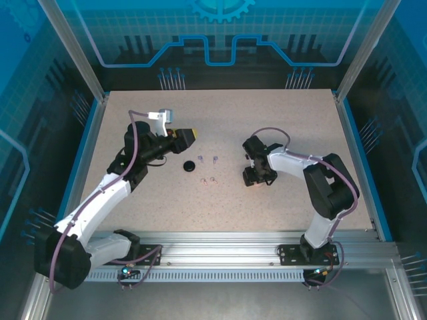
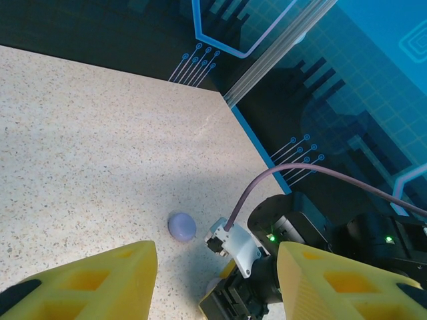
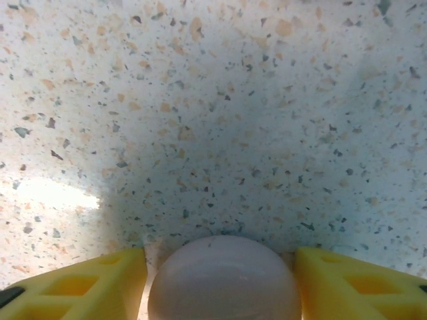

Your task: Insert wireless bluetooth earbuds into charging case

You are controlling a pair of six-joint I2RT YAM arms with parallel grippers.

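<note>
1. Two arms reach out over the table from the near rail; the left arm stretches diagonally up and inward, its wrist turned so the left gripper points towards the middle of the table.
2. The left gripper's yellow fingers stand well apart with nothing between them; past them the left wrist view shows a lavender round case lying on the table close to the other arm's wrist.
3. The right arm rises from its base, folds at the elbow and reaches left, with the right gripper pointed down at the surface.
4. In the right wrist view the right gripper's fingers flank a pale domed charging case, close against both its sides; whether they press on it I cannot tell.
5. Between the two grippers lie the lavender earbuds and, nearer the rail, the pale pink earbuds; all sit loose on the table, apart from every case; a black round case rests just left of them.
6. The table is light and speckled with a blue rim; an aluminium rail carries the arm bases; the walls are blue panels with circuit-line patterns, held by metal posts.
</note>
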